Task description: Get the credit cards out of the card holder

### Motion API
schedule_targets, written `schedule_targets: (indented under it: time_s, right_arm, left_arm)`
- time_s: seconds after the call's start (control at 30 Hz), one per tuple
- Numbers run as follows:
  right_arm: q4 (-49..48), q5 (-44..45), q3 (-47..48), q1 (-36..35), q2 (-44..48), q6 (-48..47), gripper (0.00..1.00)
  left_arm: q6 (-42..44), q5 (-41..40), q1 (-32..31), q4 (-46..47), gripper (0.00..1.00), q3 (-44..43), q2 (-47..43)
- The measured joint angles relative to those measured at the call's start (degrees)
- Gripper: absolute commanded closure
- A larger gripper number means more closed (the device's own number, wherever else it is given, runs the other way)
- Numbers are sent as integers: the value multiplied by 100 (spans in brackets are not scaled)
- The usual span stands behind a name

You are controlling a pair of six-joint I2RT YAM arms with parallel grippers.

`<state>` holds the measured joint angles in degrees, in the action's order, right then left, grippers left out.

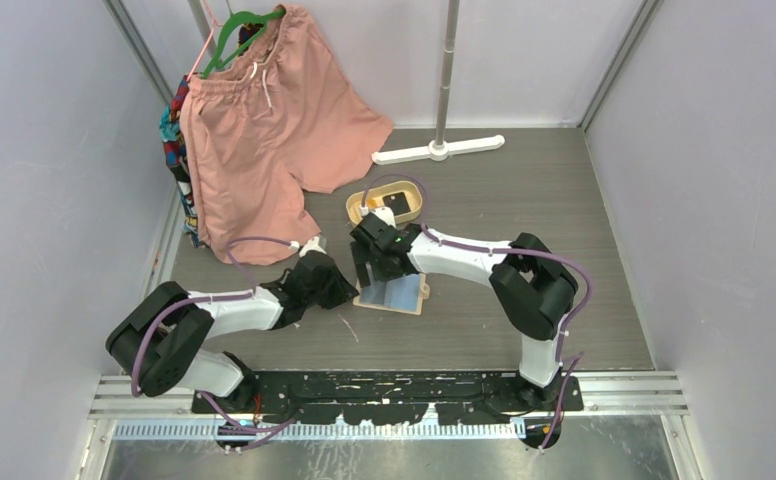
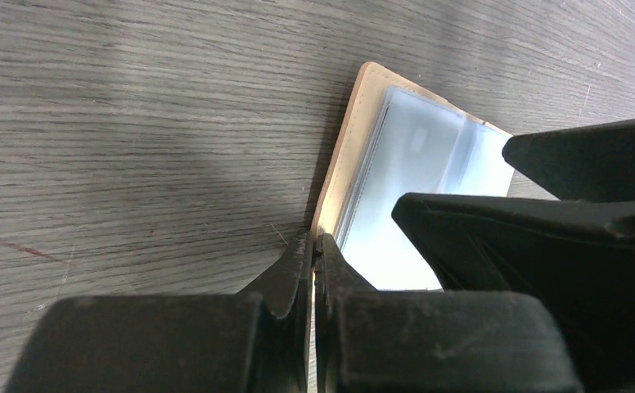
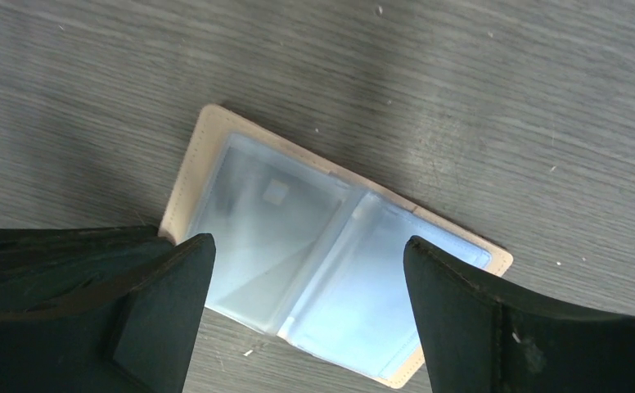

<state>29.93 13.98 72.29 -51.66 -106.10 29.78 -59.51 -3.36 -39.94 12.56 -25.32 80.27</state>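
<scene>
The card holder (image 1: 396, 293) is lying open towards the table's (image 1: 564, 250) near edge. The closed left gripper (image 2: 314, 250) is pinching its corner, and the right gripper (image 3: 308, 246) is hovering wide-fingered above. Its sleeves are probably handling floppy and slick, so I'd be taking a stiff credit card (image 3: 257, 221) by its edge.

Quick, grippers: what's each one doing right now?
Left gripper: shut, apparently pinching the card holder at its edge.
Right gripper: open above the card holder, holding nothing.

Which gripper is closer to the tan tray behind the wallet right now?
Right. The right gripper hovers open over the spread card holder, just in front of the tray; the left gripper sits at the holder's left edge, farther from the tray.
</scene>
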Motion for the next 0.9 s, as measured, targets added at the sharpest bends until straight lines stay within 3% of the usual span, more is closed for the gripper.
schedule_targets:
  time_s: [0.5,0.9]
  right_arm:
    - [-245,256,516,-271,-396,208,9]
    - [-61,592,361,-341,-455,212,9]
  left_arm:
    - [0,-9,17,22,100,61,-57]
    - [-2,-4,28,39,100,72,-59]
